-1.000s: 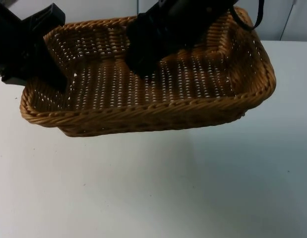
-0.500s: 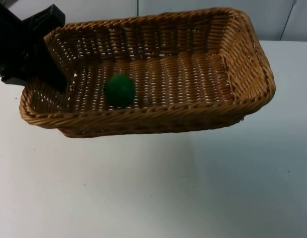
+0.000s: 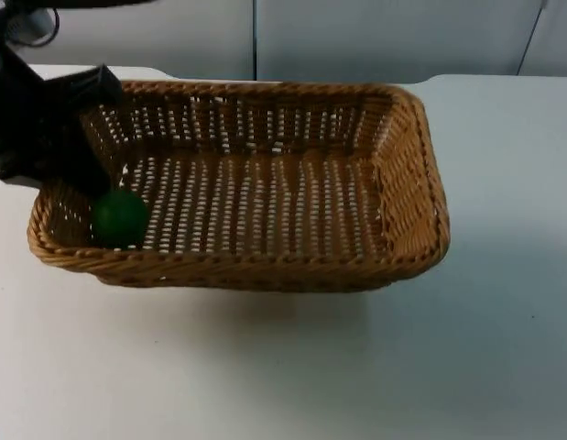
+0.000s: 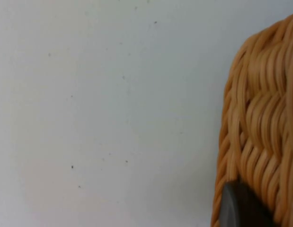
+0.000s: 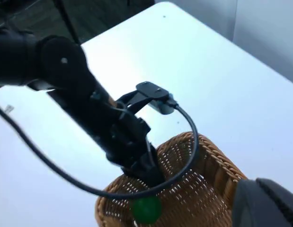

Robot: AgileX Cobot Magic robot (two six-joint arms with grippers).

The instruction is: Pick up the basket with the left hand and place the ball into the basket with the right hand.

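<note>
Bare desk (image 3: 292, 367) is seen nearest the camera in the top view, lower half of the frame, w/ a faint shadow under the basket.

Next back, the basket (image 3: 411, 192) is seen mid-frame, long axis running left-right across the picture. It appears to be held just clear of the desk, judged from the shadow below its near wall; contact can't be ruled out.

The ball (image 3: 119, 217) is found inside the basket, at its near-left corner, touching or just beside the near wall and left end wall. So the ball part of the task is judged done.

Directly behind and above the ball in the frame, the left end effector (image 3: 77, 170) is clenched on the basket's left end wall, one finger inside, the other outside. In the left wrist view a black fingertip (image 4: 241, 208) is seen pressed against the outer weave of the basket, w/ desk beyond. The ball therefore lies just beside the left end effector, on the near side, and the basket's length extends away from it toward frame right.

Farthest, the right end effector: the right wrist view looks down from well above onto the left arm, basket end and ball. Its finger state can't be told. It is judged to be waiting, well apart from the basket.
</note>
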